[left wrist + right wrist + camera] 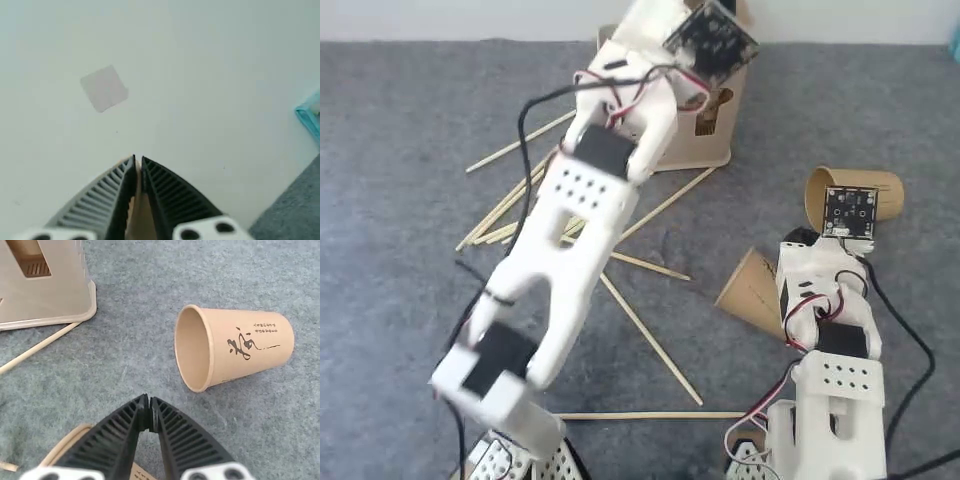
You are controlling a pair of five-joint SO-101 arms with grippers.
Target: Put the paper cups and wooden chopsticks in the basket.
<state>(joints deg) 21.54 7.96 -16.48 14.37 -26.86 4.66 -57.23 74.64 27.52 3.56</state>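
The left gripper [138, 161] is raised above the tall beige basket [708, 135] at the far edge of the grey mat [400, 120] and faces a pale wall [210, 75]. Its ribbed fingers [170, 192] are pressed nearly together. A thin tan strip shows in the slit between them, which looks like the wall of a paper cup [135, 210] pinched along their length. The right gripper [149, 404] hangs low over the mat with its fingers clenched tip to tip and nothing between them. One paper cup [232, 347] lies on its side just ahead of those fingertips and off to one side, apart from them, its open mouth turned toward the basket. In the high view this cup lies beside the right arm's wrist, partly covered by it. A second cup [752, 290] lies on its side nearer the arm's base, tucked against and partly under the right arm, and its rim curves beneath the clenched fingers in the right wrist view. The loose chopsticks [645, 325] lie scattered on the mat between the two arms and under the left arm. One of them runs up to the foot of the basket.
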